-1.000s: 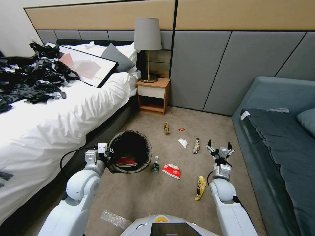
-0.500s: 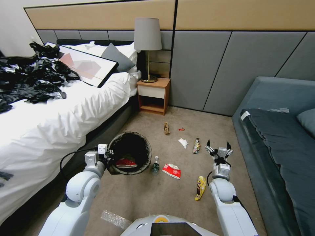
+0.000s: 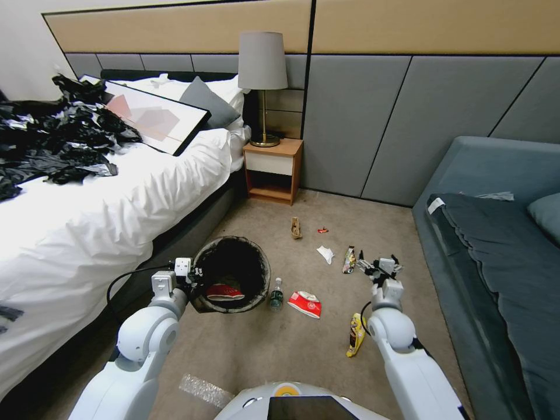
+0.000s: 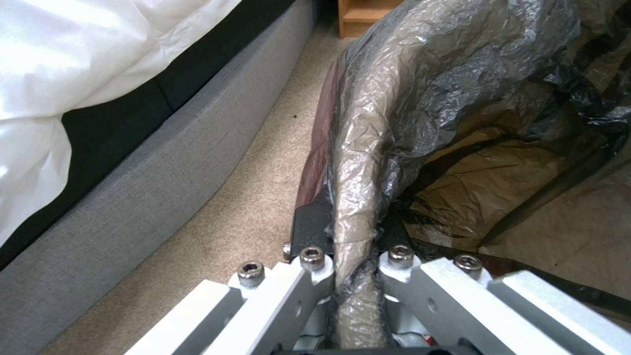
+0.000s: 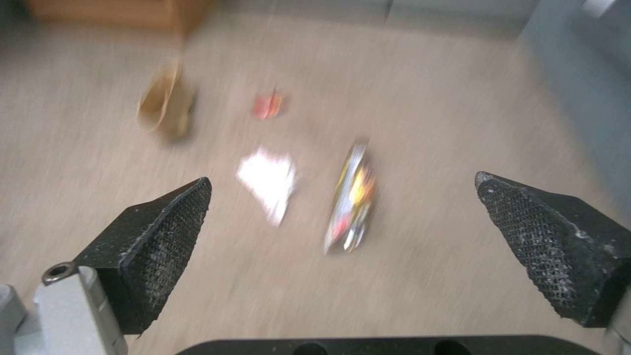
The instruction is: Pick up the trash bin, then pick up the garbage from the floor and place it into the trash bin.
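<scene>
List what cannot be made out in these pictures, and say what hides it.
- Bin, head view: its outer wall and base are hidden behind its own rim and liner.
- Left gripper, left wrist view: fingertips are covered by the liner they clamp.
- Wrapper, right wrist view: print is blurred.
- Red scrap, head view: too small to identify.

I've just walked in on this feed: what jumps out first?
The left gripper holds the trash bin by its black-lined rim beside the bed, a red carton already inside. The right gripper hangs open over the carpet next to a snack wrapper and white tissue.
</scene>
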`<state>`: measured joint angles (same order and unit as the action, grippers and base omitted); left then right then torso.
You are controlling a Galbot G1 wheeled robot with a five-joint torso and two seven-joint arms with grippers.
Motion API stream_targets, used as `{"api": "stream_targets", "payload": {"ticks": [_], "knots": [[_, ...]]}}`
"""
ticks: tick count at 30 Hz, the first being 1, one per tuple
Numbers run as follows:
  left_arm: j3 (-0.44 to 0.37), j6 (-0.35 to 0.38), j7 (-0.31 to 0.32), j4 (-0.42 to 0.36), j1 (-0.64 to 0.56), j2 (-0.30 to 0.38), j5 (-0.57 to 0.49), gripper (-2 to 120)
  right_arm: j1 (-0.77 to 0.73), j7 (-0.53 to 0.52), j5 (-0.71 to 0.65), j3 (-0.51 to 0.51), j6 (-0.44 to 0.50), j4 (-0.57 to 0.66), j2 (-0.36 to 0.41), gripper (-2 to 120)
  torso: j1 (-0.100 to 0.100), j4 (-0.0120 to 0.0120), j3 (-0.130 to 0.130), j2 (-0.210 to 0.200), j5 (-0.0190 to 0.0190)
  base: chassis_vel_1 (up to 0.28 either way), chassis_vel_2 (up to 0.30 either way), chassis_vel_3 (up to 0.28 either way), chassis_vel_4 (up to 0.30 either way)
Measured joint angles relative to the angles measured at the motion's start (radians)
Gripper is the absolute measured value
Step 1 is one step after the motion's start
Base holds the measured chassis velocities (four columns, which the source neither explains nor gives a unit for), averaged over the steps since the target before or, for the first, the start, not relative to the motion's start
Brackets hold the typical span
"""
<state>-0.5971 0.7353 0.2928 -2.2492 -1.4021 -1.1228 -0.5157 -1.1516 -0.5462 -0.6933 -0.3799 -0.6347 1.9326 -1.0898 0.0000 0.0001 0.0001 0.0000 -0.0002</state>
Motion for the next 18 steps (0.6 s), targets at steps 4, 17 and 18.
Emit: {"api": "stream_targets", "payload": {"ticks": [4, 17, 18], "knots": [[-0.001, 0.0, 0.0, 0.002, -0.004, -0.002, 0.001, 0, 0.095, -0.046, -0.264, 0.033, -0.111, -0.084, 0.038, 100, 0.0, 0.0, 0.0, 0.0, 0.0003, 0.0, 0.0, 0.0, 0.0], [0.003, 0.0, -0.002, 0.016, -0.001, -0.008, 0.006, 0, 0.127, -0.034, -0.309, 0.078, -0.111, -0.349, -0.033, 100, 0.0, 0.0, 0.0, 0.0, 0.0005, 0.0, 0.0, 0.0, 0.0], [0.003, 0.0, -0.002, 0.019, 0.0, -0.008, 0.007, 0, 0.121, -0.029, -0.289, 0.075, -0.11, -0.365, -0.04, 100, 0.0, 0.0, 0.0, 0.0, 0.0004, 0.0, 0.0, 0.0, 0.0]]}}
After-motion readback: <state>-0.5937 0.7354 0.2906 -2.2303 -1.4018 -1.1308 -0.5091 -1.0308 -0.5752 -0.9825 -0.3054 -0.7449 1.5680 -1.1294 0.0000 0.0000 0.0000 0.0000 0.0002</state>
